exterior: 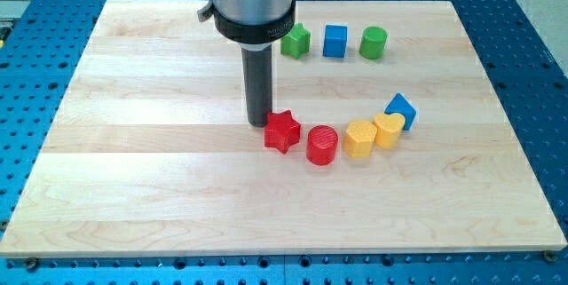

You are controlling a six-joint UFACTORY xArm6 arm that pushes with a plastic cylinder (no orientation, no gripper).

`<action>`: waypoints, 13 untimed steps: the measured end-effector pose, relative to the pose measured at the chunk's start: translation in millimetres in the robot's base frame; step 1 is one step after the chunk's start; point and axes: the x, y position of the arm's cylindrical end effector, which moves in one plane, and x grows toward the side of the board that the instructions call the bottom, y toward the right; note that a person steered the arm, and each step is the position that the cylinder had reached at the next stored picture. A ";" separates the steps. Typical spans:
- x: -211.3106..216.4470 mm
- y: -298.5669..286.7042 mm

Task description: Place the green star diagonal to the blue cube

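Note:
The green star (pixel 295 41) lies near the view's top, directly left of the blue cube (pixel 335 41), almost touching it. A green cylinder (pixel 374 43) stands to the right of the cube, so the three form a row. My tip (pixel 259 122) rests on the board well below the green star, just left of a red star (pixel 282 131) and touching or nearly touching it.
A red cylinder (pixel 322 145), a yellow hexagonal block (pixel 359 138), a yellow heart (pixel 389 130) and a second blue block (pixel 401 108) form an arc right of the red star. The wooden board (pixel 133 161) lies on a blue perforated table.

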 end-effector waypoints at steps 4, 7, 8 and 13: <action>-75.5 108.0; -187.0 188.7; -187.6 123.3; -84.8 -54.0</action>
